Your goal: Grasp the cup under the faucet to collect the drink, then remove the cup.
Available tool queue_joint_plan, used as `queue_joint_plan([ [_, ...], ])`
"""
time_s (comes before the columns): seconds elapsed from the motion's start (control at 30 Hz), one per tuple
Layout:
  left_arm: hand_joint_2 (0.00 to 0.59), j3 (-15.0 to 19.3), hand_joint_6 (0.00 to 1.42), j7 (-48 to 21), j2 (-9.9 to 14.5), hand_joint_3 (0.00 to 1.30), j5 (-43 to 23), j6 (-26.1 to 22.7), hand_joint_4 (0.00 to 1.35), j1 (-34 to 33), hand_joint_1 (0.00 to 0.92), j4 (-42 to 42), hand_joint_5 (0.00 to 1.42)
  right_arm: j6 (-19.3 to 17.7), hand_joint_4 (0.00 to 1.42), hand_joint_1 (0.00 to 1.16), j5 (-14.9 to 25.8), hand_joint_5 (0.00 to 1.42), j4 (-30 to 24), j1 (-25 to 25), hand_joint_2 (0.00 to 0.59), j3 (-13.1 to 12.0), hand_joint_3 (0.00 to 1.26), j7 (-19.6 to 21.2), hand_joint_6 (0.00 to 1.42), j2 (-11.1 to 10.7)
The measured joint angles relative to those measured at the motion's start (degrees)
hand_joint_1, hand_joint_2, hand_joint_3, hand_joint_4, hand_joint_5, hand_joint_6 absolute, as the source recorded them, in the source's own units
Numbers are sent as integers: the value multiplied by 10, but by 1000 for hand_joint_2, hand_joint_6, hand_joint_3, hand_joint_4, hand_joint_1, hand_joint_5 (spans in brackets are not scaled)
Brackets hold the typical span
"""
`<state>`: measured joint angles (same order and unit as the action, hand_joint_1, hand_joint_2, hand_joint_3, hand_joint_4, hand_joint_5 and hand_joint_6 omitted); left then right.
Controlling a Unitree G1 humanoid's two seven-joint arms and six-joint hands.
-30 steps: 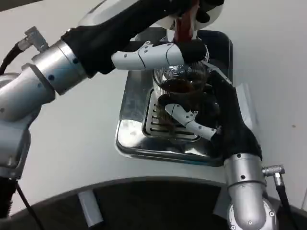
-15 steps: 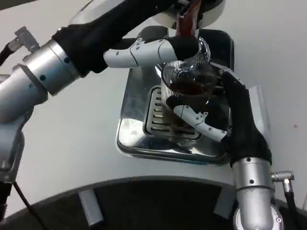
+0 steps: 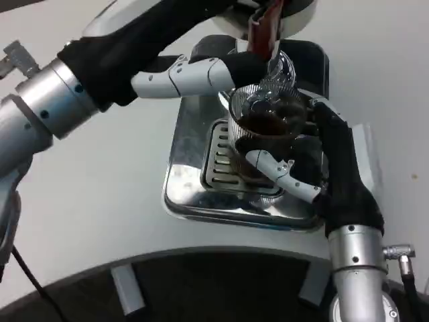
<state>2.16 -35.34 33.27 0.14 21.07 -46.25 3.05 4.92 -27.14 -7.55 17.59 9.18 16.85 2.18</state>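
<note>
Change: since a second ago my right hand has carried the cup slightly toward 4 o'clock.
Cup: clear ribbed glass, dark brown drink inside, tilted, over the drip tray grate, below the faucet.
Right hand: I see its fingers wrapped round the cup.
Left hand: my left hand reaches in from 10 o'clock toward the faucet; I cannot tell its grip.

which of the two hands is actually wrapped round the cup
The right hand: its fingers curl around the cup of dark drink. The left hand reaches past above the rim, toward the faucet.
</note>
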Motion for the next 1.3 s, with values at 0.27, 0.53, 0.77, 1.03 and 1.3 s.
queue_joint_plan([
  [0.27,102,29,341,0,5,175,-16,-3,215,33,0,-27,304,-1,575,722,-1,624,-17,-15,266,-5,540,-2,614,-8],
  [0.53,103,69,362,7,21,187,-25,-8,232,79,0,-58,315,-1,624,747,-1,704,-34,-28,259,-10,575,-8,709,-18],
  [0.77,103,100,366,11,31,189,-40,-12,232,117,0,-70,324,-1,628,870,0,771,-41,-34,218,-11,579,-13,792,-22],
  [1.03,104,132,375,19,47,198,-47,-17,241,164,0,-82,331,-1,661,919,0,846,-44,-36,197,-11,594,-17,872,-23],
  [1.3,107,166,382,27,51,200,-52,-17,244,214,0,-103,332,-1,715,933,0,890,-56,-47,183,-8,638,-24,942,-25],
])
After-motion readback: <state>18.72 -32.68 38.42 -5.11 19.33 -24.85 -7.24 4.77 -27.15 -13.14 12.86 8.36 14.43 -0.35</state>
